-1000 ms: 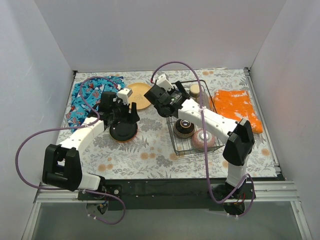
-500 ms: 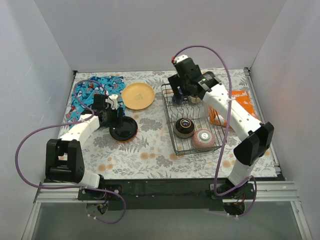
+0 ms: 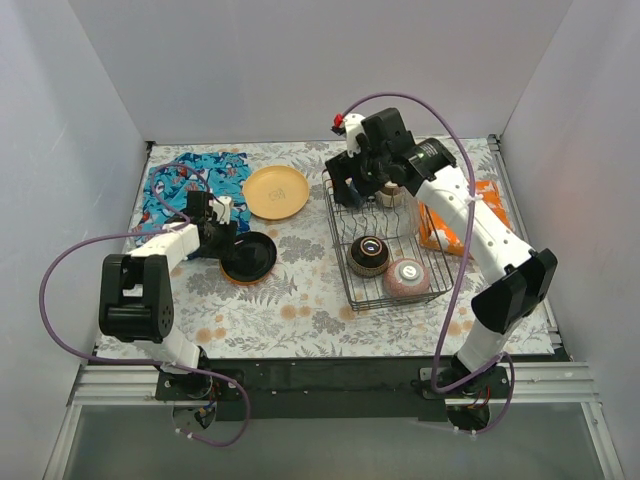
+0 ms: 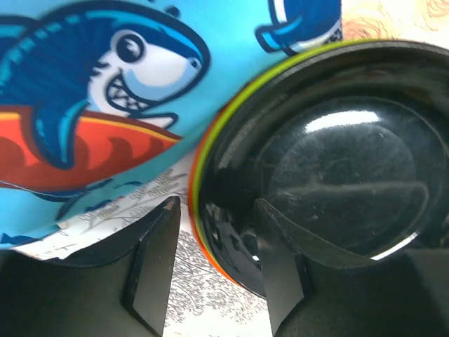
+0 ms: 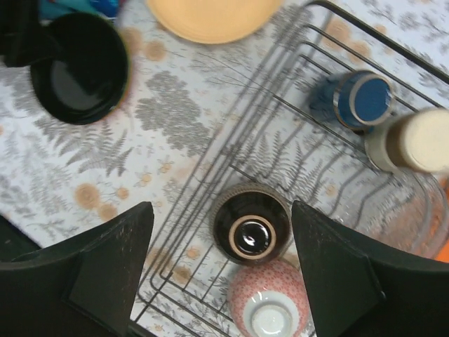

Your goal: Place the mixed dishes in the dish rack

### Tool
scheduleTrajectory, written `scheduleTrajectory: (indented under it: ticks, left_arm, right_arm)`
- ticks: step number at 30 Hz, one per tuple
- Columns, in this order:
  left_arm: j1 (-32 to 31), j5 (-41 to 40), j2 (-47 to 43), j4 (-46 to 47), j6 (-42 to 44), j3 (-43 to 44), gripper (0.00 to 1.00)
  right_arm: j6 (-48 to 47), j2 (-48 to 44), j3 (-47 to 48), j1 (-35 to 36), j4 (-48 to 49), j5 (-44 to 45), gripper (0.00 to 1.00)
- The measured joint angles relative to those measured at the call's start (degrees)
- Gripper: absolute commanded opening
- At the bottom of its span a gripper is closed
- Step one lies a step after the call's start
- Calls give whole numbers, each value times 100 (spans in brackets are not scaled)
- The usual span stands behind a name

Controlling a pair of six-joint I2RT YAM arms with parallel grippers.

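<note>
Four dishes sat in dish rack [image 3: 337,240]; plate stack [image 3: 250,258] and yellow plate [image 3: 276,192] lay on worktop left of it. My left gripper [image 4: 214,209] jaws straddled stack rim, not closed on it; right gripper [image 5: 221,210] jaws gaped empty over rack. Next, I judged: pinch rim, lift.

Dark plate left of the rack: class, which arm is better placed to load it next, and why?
Left. The left pincer is open astride the rim of the dark plate, one finger inside, one outside. The right pincer hangs open above the dish rack, well away from that plate.
</note>
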Motion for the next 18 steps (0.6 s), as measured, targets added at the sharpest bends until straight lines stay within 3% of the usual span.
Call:
scheduleTrajectory:
  ticks: [7, 10, 18]
  left_arm:
    - [-2, -17, 61, 212, 55, 2, 36]
    - [2, 70, 68, 321, 37, -39, 36]
    - [24, 210, -24, 807, -118, -299, 36]
  right_arm:
    - [-120, 1047, 1307, 116, 120, -1565, 82]
    - [-31, 1805, 1864, 369, 225, -1788, 80]
    - [424, 3320, 1974, 1141, 243, -1862, 77]
